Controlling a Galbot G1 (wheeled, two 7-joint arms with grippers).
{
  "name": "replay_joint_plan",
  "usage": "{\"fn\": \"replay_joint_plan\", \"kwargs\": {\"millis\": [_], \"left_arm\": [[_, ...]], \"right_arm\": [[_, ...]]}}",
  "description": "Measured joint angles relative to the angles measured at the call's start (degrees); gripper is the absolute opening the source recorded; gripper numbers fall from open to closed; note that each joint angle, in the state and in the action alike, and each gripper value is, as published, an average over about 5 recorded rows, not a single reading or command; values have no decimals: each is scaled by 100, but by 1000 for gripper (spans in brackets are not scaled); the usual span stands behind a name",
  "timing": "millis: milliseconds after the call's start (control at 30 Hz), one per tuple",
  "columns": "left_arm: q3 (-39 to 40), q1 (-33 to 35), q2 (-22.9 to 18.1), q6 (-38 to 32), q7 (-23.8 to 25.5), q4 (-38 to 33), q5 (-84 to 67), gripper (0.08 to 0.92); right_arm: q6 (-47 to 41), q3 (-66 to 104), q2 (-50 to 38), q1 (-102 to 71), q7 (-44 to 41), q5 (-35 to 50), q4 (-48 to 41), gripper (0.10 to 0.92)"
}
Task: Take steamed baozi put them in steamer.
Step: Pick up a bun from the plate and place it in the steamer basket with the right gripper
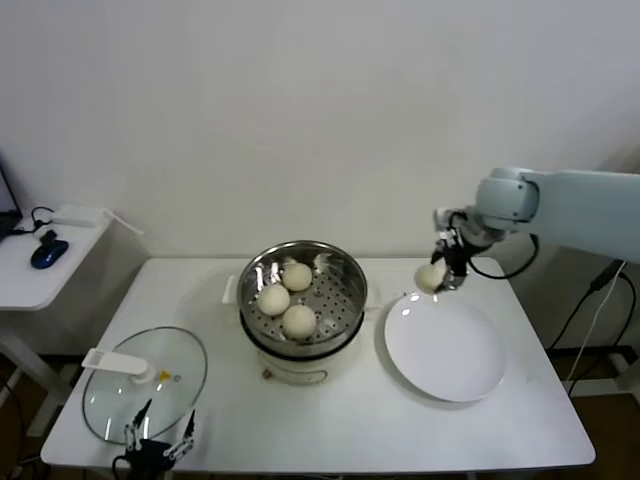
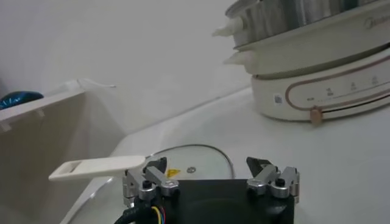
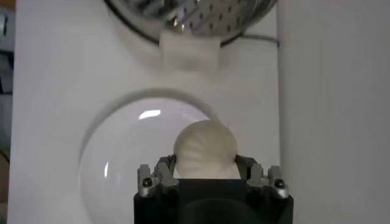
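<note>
Cream-white baozi (image 1: 297,321) sit in the shiny, perforated steel steamer (image 1: 345,275); the plate (image 1: 450,355) is plain white, and the glass lid (image 1: 185,375) has a white handle.

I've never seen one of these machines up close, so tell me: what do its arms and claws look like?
The right arm is a smooth, pale blue-grey tube with a rounded joint and black cables looping at the wrist. The right gripper and left gripper are black blocks with small silver metal fingers fixed by dark screws. Coloured wires show behind the left one.
</note>
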Motion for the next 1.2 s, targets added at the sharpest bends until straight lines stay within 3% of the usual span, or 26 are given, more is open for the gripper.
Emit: {"fn": "replay_joint_plan", "kwargs": {"millis": [500, 767, 1200], "left_arm": [[-72, -62, 97, 76, 15, -10, -97, 823], [-90, -59, 98, 77, 16, 20, -104, 823], [-88, -78, 44, 50, -3, 129, -99, 823]], "right_arm": [[-580, 623, 1484, 151, 358, 1318, -123, 663], [-678, 837, 2020, -493, 456, 1265, -604, 662], [-732, 989, 2186, -1397, 550, 861, -984, 664]]}}
